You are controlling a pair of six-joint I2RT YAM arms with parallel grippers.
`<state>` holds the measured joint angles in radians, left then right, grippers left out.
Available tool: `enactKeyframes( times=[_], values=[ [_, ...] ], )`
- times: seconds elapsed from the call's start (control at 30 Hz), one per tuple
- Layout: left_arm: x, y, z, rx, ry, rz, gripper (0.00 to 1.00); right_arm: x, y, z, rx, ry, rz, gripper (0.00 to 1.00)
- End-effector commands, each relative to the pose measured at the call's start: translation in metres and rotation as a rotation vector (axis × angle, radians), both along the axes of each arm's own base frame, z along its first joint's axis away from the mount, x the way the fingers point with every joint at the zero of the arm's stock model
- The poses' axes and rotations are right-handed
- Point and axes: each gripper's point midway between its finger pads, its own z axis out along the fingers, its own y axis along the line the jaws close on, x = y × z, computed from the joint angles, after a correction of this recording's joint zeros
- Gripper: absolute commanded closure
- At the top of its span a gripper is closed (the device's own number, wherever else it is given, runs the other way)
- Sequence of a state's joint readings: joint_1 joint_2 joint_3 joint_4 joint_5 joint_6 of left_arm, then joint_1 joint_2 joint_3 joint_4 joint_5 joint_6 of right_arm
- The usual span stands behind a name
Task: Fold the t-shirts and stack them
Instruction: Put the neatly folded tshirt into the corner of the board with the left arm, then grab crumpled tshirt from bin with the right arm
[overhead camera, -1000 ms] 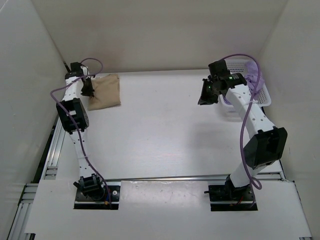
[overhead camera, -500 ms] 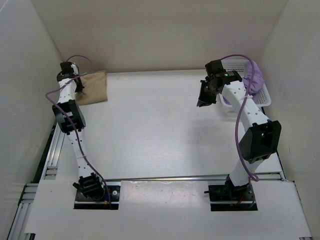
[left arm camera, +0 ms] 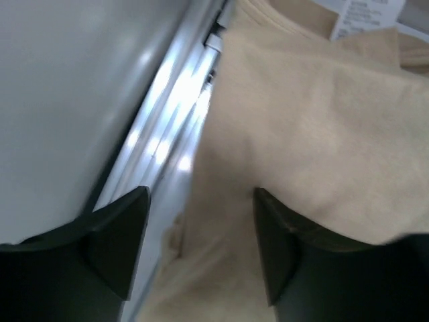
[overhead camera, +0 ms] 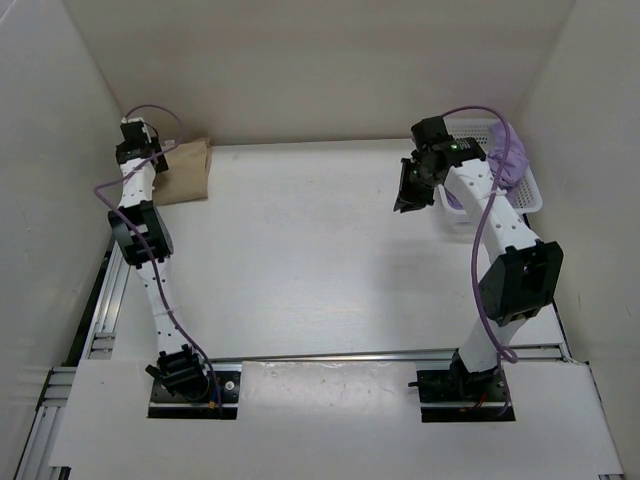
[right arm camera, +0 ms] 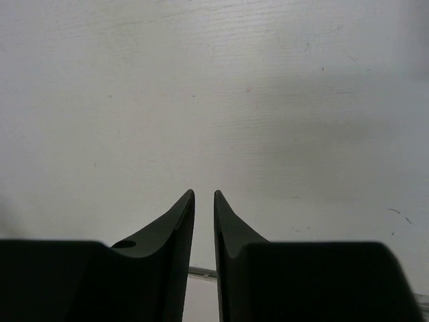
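A folded tan t-shirt [overhead camera: 190, 170] lies in the far left corner of the table. My left gripper [overhead camera: 150, 165] hangs over its left edge by the side wall. In the left wrist view the tan t-shirt [left arm camera: 322, 121] fills the right part of the frame, and the left gripper [left arm camera: 201, 194] stands open above the cloth, gripping nothing. A lavender t-shirt [overhead camera: 510, 160] lies bunched in the basket at the far right. Left of the basket my right gripper [overhead camera: 410, 195] hovers over bare table. Its fingers [right arm camera: 204, 194] leave only a narrow slit, with nothing between them.
The white perforated basket [overhead camera: 530, 195] stands against the right wall. A metal rail [left arm camera: 174, 134] runs along the table's left edge next to the tan cloth, with the white side wall [left arm camera: 60, 80] just beyond. A white care label [left arm camera: 365, 17] shows on the tan shirt.
My left gripper carried the tan shirt back and left into the corner, then opened and let it go. The right arm barely shifted, and its jaws parted slightly.
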<state>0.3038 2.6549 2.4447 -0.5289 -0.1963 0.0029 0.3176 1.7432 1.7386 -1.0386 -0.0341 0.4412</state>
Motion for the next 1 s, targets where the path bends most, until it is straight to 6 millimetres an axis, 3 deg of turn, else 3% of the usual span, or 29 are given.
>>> enactKeyframes(
  times=[0.0, 0.07, 0.1, 0.17, 0.2, 0.23, 0.27, 0.3, 0.33, 0.37, 0.4, 0.43, 0.47, 0.5, 0.53, 0.57, 0.6, 0.63, 0.67, 0.7, 0.73, 0.77, 0.83, 0.87, 0.93, 0.97],
  values=[
    [0.008, 0.020, 0.101, 0.107, -0.183, 0.078, 0.19, 0.016, -0.008, 0.028, 0.014, -0.078, -0.025, 0.73],
    [0.001, 0.024, 0.121, 0.130, -0.203, 0.105, 0.15, 0.025, -0.018, 0.038, 0.015, -0.107, -0.071, 0.61],
    [-0.003, 0.022, 0.145, 0.139, -0.236, 0.106, 0.13, 0.036, -0.036, 0.034, -0.020, -0.110, -0.123, 0.51],
    [-0.009, 0.020, 0.159, 0.142, -0.248, 0.107, 0.09, 0.057, -0.060, 0.048, -0.056, -0.171, -0.209, 0.46],
    [-0.011, 0.012, 0.176, 0.146, -0.271, 0.095, 0.08, 0.071, -0.084, 0.045, -0.079, -0.171, -0.281, 0.40],
    [-0.012, 0.008, 0.180, 0.139, -0.274, 0.082, 0.08, 0.089, -0.099, 0.059, -0.090, -0.236, -0.329, 0.37],
    [-0.012, -0.010, 0.167, 0.120, -0.242, 0.047, 0.05, 0.099, -0.114, 0.060, -0.102, -0.254, -0.366, 0.35],
    [-0.016, -0.019, 0.177, 0.114, -0.250, 0.027, 0.05, 0.113, -0.137, 0.048, -0.118, -0.239, -0.431, 0.34],
    [-0.019, -0.030, 0.173, 0.101, -0.235, 0.004, 0.03, 0.127, -0.149, 0.054, -0.113, -0.276, -0.477, 0.31],
    [-0.024, -0.051, 0.147, 0.067, -0.177, -0.044, 0.03, 0.139, -0.168, 0.036, -0.130, -0.251, -0.527, 0.29],
    [-0.028, -0.063, 0.143, 0.056, -0.160, -0.067, 0.02, 0.147, -0.179, 0.028, -0.152, -0.254, -0.554, 0.29],
    [-0.035, -0.074, 0.155, 0.057, -0.171, -0.082, 0.02, 0.155, -0.187, 0.020, -0.164, -0.255, -0.571, 0.28],
    [-0.037, -0.094, 0.154, 0.057, -0.159, -0.107, 0.02, 0.171, -0.202, 0.005, -0.182, -0.256, -0.601, 0.25],
    [-0.048, -0.104, 0.137, 0.051, -0.112, -0.117, 0.00, 0.178, -0.210, -0.002, -0.198, -0.257, -0.619, 0.22],
    [-0.056, -0.116, 0.154, 0.054, -0.133, -0.135, 0.00, 0.184, -0.218, -0.008, -0.208, -0.254, -0.644, 0.22],
    [-0.062, -0.132, 0.157, 0.060, -0.129, -0.155, 0.00, 0.194, -0.230, -0.021, -0.207, -0.248, -0.672, 0.21],
    [-0.073, -0.140, 0.144, 0.053, -0.092, -0.168, 0.00, 0.197, -0.236, -0.029, -0.203, -0.241, -0.693, 0.21],
    [-0.083, -0.148, 0.164, 0.057, -0.124, -0.180, 0.00, 0.201, -0.241, -0.034, -0.189, -0.244, -0.726, 0.21],
    [-0.090, -0.153, 0.167, 0.057, -0.124, -0.189, 0.00, 0.204, -0.245, -0.044, -0.175, -0.242, -0.740, 0.19],
    [-0.103, -0.164, 0.156, 0.050, -0.089, -0.208, 0.00, 0.206, -0.251, -0.053, -0.178, -0.233, -0.750, 0.19],
    [-0.113, -0.166, 0.175, 0.049, -0.122, -0.216, 0.00, 0.208, -0.251, -0.056, -0.170, -0.240, -0.761, 0.19],
    [-0.121, -0.174, 0.174, 0.046, -0.110, -0.230, 0.00, 0.212, -0.252, -0.069, -0.172, -0.232, -0.761, 0.19],
    [-0.138, -0.188, 0.162, 0.048, -0.062, -0.251, 0.00, 0.215, -0.253, -0.075, -0.185, -0.227, -0.742, 0.30],
    [-0.146, -0.190, 0.165, 0.061, -0.054, -0.246, 0.00, 0.218, -0.251, -0.077, -0.174, -0.225, -0.736, 0.54],
    [-0.163, -0.187, 0.152, 0.102, 0.002, -0.212, 0.00, 0.218, -0.249, -0.072, -0.168, -0.234, -0.723, 0.84],
    [-0.168, -0.185, 0.156, 0.110, -0.004, -0.202, 0.00, 0.219, -0.250, -0.062, -0.162, -0.259, -0.725, 1.00]
  ],
)
